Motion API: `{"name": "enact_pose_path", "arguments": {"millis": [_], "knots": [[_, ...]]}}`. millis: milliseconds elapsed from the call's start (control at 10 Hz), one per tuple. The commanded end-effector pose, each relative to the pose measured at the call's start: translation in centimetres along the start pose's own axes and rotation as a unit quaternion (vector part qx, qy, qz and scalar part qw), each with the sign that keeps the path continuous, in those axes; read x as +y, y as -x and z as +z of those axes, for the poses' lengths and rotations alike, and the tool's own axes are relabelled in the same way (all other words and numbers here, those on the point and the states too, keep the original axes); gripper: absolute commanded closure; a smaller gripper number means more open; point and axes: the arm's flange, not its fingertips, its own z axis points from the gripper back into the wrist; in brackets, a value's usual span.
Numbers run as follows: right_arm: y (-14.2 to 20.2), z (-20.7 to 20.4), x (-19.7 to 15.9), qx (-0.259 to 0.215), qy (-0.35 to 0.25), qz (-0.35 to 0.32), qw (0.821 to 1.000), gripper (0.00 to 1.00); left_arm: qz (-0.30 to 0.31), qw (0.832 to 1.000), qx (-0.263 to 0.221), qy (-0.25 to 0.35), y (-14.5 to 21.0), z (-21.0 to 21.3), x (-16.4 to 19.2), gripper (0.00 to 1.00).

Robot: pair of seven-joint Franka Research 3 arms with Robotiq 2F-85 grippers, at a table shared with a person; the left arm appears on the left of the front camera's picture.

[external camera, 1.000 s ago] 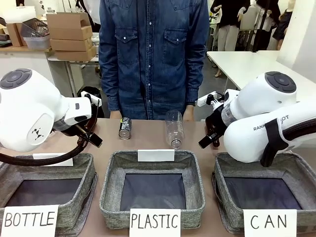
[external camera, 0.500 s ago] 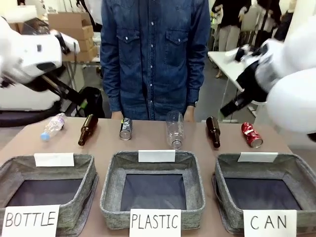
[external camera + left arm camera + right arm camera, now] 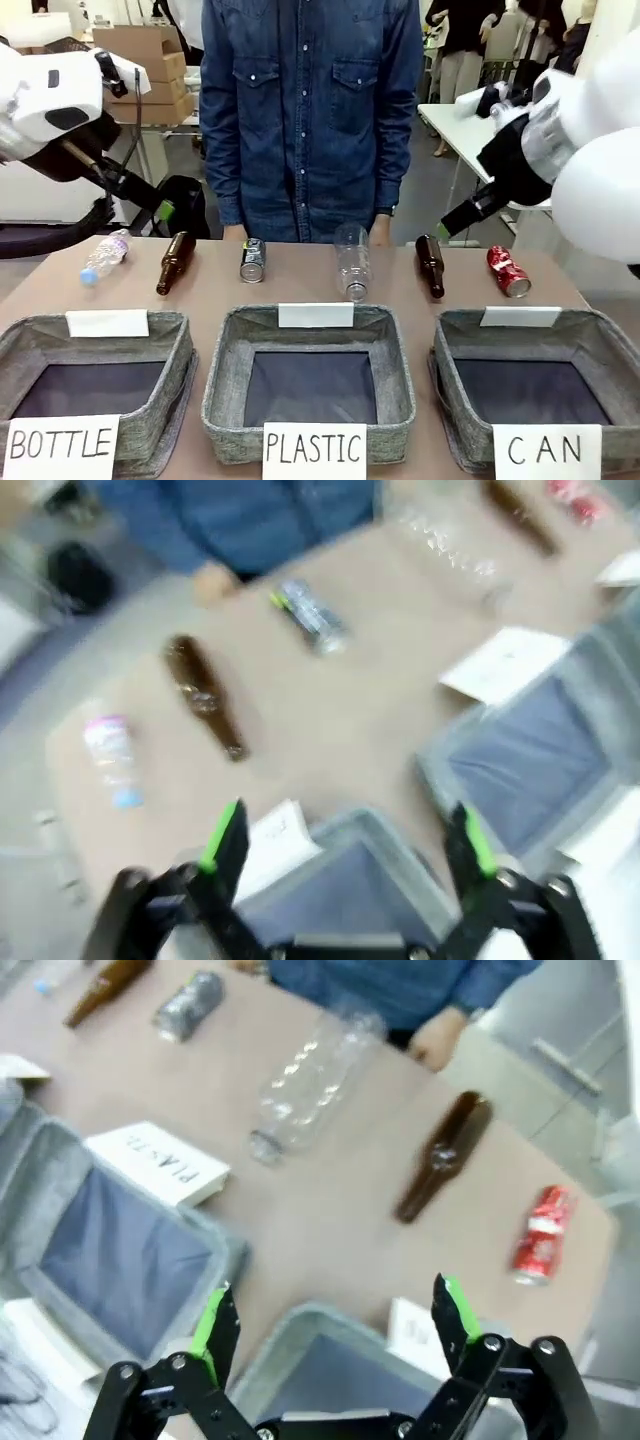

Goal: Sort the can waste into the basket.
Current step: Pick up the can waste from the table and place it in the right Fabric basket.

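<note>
Left claw (image 3: pixel 350 820) & right claw (image 3: pixel 333 1295) are both wide open, holding nothing. Red can (image 3: pixel 508 271) lies on counter (image 3: pixel 210 292) at centre right, black can (image 3: pixel 253 259) left of centre. CAN basket (image 3: pixel 592 326) is at lower right.

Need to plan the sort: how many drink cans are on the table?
2. Black can beyond the PLASTIC basket, leftward; red can beyond the CAN basket. None seems hidden.

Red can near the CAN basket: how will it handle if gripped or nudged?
The red can is dented, so probably thin-walled and empty: light, likely to crumple further under a firm squeeze. It lies on its side, so a nudge may roll it, though the dents would likely make that uneven.
</note>
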Motion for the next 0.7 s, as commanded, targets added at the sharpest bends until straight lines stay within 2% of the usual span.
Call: {"name": "enact_pose_path", "arguments": {"millis": [0,100,200,300,400,500,600], "knots": [[0.0,3.4,-3.1,0.043,-0.182,-0.166,0.968,0.0,0.094,0.978,0.064,0.173,2.0,2.7,4.3,0.0],[1.3,4.5,-5.7,0.028,-0.278,-0.237,0.93,0.0,0.148,0.948,0.015,0.283,4.0,2.7,6.6,0.0],[2.7,5.0,-8.7,0.004,-0.356,-0.296,0.886,0.0,0.213,0.927,-0.025,0.307,5.8,2.2,8.7,0.0],[4.4,5.2,-11.6,-0.035,-0.431,-0.341,0.835,0.0,0.26,0.89,-0.08,0.365,7.7,1.9,11.0,0.0],[6.0,5.2,-13.9,-0.073,-0.482,-0.371,0.79,0.0,0.299,0.844,-0.151,0.418,9.1,2.1,12.8,0.0],[7.6,5.0,-15.8,-0.107,-0.498,-0.405,0.759,0.0,0.33,0.806,-0.211,0.443,10.4,2.3,14.2,0.0],[9.1,4.7,-16.9,-0.135,-0.502,-0.433,0.736,0.0,0.364,0.764,-0.265,0.461,11.6,2.4,15.3,0.0]]}}
